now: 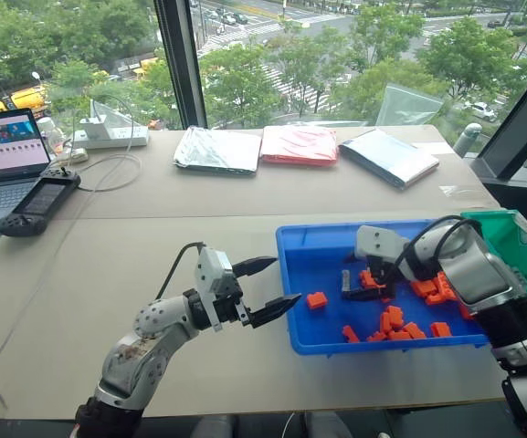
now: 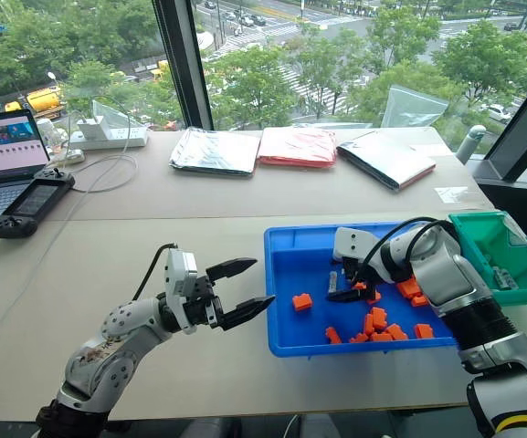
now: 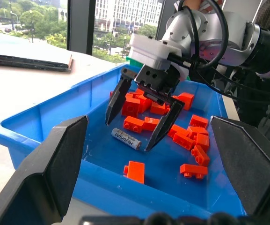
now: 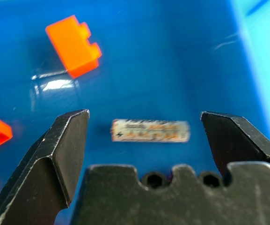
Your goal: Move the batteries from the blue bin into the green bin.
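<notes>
Battery (image 3: 126,138) and orange bricks (image 3: 191,140) lie in the blue bin (image 3: 41,126).

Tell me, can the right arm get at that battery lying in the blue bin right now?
Probably yes: the right gripper hangs open over the battery, one finger on either side, and no orange brick lies between them.

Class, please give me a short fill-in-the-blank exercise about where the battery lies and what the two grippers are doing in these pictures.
1. The battery lies on the floor of the ____ bin.
2. The right gripper has its fingers ____ on either side of the battery.
3. The loose bricks around it are ____ in colour.
4. The left gripper hangs outside the bin, holding ____.

Missing words: blue; open; orange; nothing
</notes>
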